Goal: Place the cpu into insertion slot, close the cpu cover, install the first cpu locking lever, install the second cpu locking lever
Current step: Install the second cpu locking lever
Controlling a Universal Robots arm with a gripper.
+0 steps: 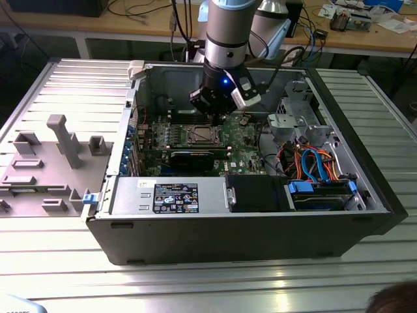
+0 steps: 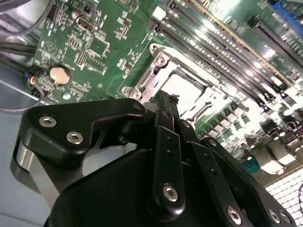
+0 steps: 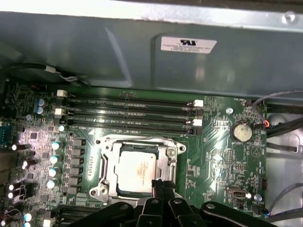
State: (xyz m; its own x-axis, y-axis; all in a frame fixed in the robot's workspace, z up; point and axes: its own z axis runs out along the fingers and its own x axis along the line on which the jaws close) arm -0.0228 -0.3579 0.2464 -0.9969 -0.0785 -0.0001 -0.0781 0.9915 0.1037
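Beside the memory slots (image 3: pixel 128 111):
pincer (image 3: pixel 160 184) pinched narrow at cpu cover (image 3: pixel 111 165) edge (dull silver cpu (image 3: pixel 137 170) within).

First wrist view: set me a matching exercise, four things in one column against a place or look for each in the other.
Things
1. cpu
2. coin battery
3. memory slots
4. gripper

Place or look
A. round and silver, on the green board beside thin red and black wires
B. long, dark and narrow, lying side by side between the socket and the grey case wall
C. black, its tips at the edge of the cpu cover
D. dull silver square, showing through the window of the metal frame

Pairs: 1-D, 2-A, 3-B, 4-C
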